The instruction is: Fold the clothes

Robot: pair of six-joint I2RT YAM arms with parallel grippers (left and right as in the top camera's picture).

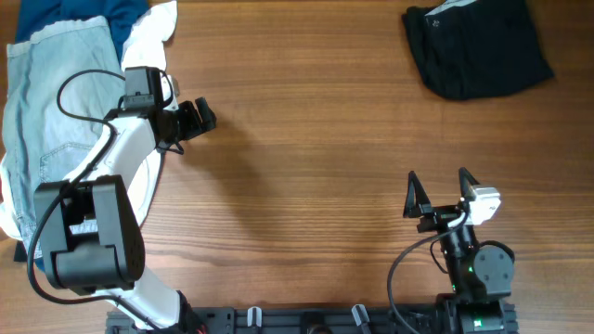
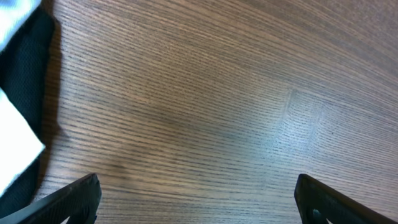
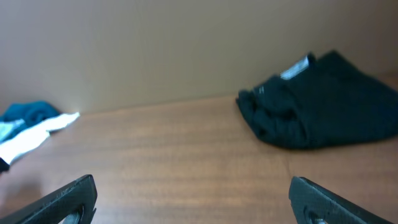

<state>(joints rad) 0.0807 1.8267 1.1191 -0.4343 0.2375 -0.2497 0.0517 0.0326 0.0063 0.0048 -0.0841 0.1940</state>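
The black garment [image 1: 478,44] lies folded in a compact rectangle at the table's far right corner, with a small white tag at its waistband. It also shows in the right wrist view [image 3: 317,102], far ahead of the fingers. My right gripper [image 1: 438,181] is open and empty near the front edge, well short of the garment; its jaws [image 3: 193,190] are wide apart over bare wood. My left gripper [image 1: 198,118] is open and empty at the left, beside the clothes pile; its jaws [image 2: 198,186] are spread over bare wood.
Light-blue denim shorts [image 1: 51,111] lie at the left edge on white [image 1: 153,28] and blue [image 1: 65,14] garments. Dark and white fabric [image 2: 18,106] edges the left wrist view. The wooden table [image 1: 306,139] spans the middle.
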